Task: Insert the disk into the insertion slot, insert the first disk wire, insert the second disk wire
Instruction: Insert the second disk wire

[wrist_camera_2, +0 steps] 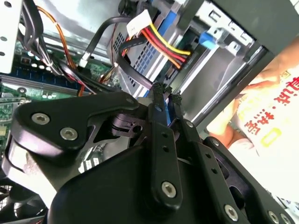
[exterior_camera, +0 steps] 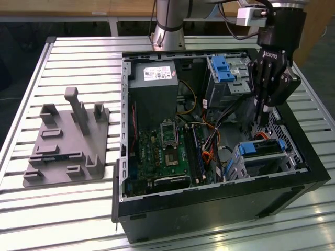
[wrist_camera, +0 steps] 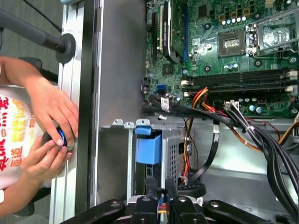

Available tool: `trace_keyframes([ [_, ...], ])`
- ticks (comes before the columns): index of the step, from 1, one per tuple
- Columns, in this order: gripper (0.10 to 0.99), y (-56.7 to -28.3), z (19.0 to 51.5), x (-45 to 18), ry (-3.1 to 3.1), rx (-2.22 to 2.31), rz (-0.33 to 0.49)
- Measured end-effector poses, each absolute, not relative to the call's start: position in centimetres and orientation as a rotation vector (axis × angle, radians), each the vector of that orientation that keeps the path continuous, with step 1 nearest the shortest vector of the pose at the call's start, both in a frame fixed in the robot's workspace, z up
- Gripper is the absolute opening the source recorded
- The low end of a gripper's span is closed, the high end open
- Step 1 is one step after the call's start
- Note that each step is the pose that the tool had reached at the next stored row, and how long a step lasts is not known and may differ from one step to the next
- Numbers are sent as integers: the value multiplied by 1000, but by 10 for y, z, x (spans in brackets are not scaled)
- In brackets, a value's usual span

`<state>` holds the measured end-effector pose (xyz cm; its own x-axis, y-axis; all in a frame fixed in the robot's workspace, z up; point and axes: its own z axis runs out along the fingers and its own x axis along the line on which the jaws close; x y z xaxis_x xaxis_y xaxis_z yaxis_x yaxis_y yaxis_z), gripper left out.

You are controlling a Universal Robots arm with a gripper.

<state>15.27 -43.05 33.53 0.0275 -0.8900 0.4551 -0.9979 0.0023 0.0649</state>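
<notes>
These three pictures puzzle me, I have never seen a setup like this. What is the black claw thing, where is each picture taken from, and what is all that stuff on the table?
The black claw is the gripper of a robot arm, its hand for grasping. The exterior view comes from a camera standing off the arm; the two wrist views come from cameras riding on the arm, looking down past its fingers.

On the slatted metal table lies an open computer case, with its green circuit board and bundles of cables exposed. Beside it, at the exterior view's left, sits a grey plastic fixture.

The gripper hangs inside the case above the disk in its blue caddy, which sits in the metal insertion slot. Its fingers are pinched close together around something thin and dark; what exactly, I cannot tell. A person's hands show beside the table.
</notes>
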Motion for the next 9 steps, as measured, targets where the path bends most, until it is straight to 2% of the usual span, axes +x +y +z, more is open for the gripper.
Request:
trace_keyframes([
  [9,196,-435,335,157,-1957,1970,352],
])
